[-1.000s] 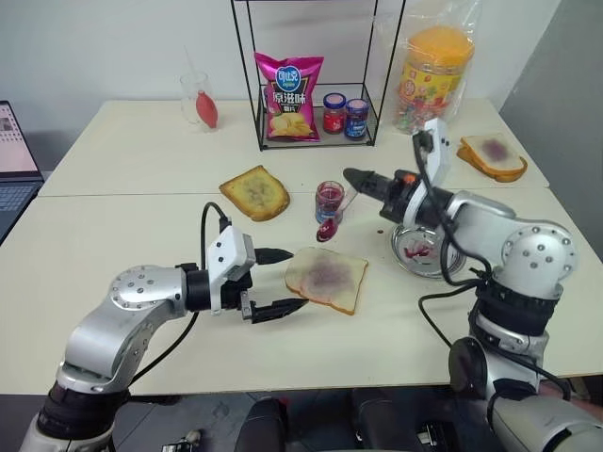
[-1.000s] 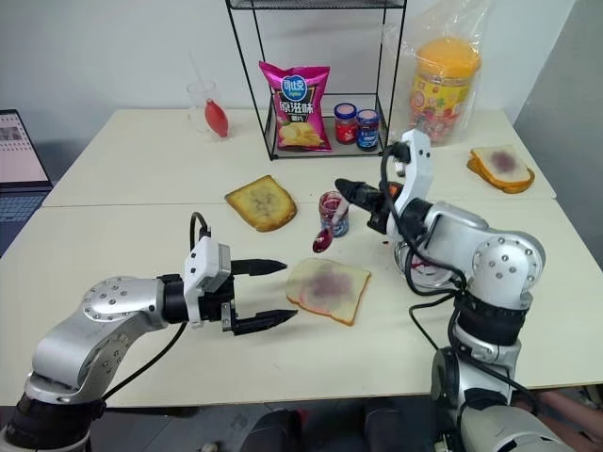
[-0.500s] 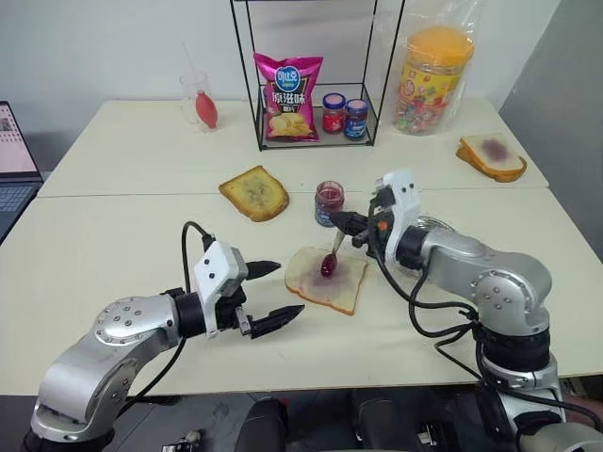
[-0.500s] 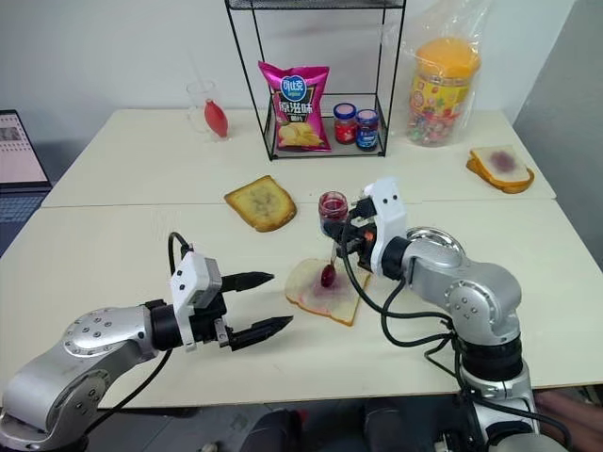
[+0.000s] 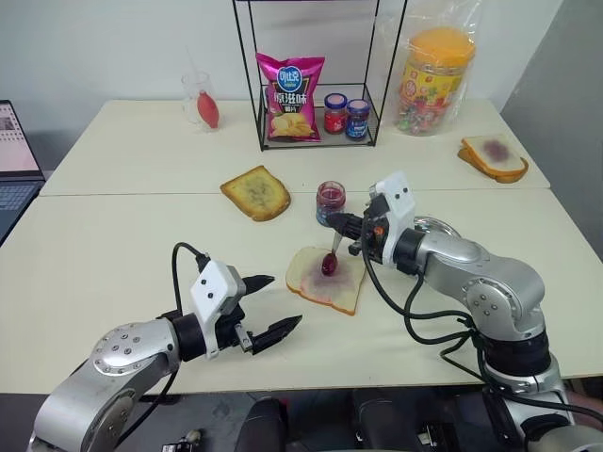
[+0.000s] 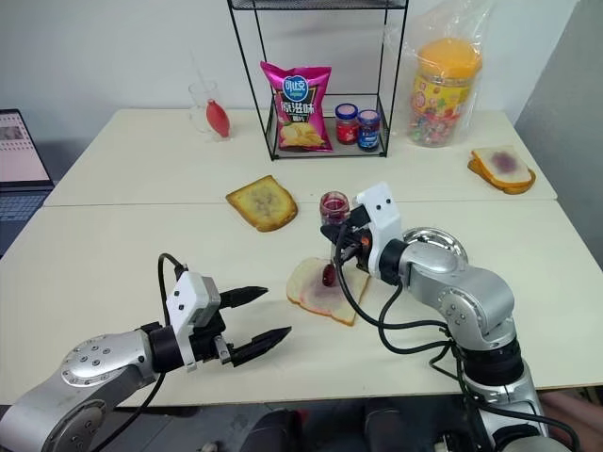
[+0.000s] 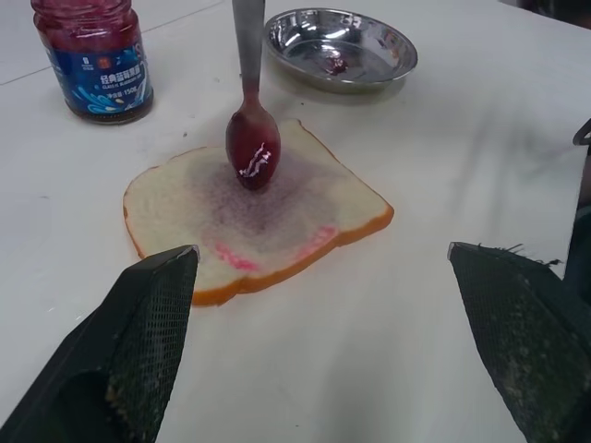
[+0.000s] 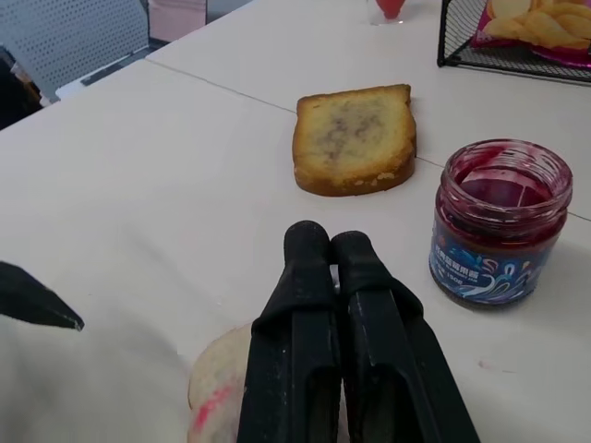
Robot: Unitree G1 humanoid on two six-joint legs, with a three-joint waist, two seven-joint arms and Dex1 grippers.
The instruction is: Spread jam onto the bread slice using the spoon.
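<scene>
The pale bread slice (image 5: 325, 280) lies near the table's middle with a purple jam smear on it. The silver spoon (image 5: 332, 256) hangs bowl-down, its jam-coated bowl (image 7: 251, 152) resting on the smear. My right gripper (image 5: 343, 223) is shut on the spoon's handle just above the slice; its fingers (image 8: 328, 254) press together. The open jam jar (image 5: 330, 201) with a blue label stands right behind the bread. My left gripper (image 5: 285, 299) is open and holds nothing, a short way to the left of the slice, nearer the table's front edge.
A round steel plate (image 7: 340, 48) with jam spots sits right of the bread, behind my right arm. A toasted slice (image 5: 255, 191) lies behind and left of it. A wire rack (image 5: 316, 89) holds a chip bag and two jars. Stacked slices (image 5: 493, 156) lie far right.
My right gripper carried the spoon from beside the jar down and left onto the bread's middle. My left gripper, still open, drew back toward the table's front edge.
</scene>
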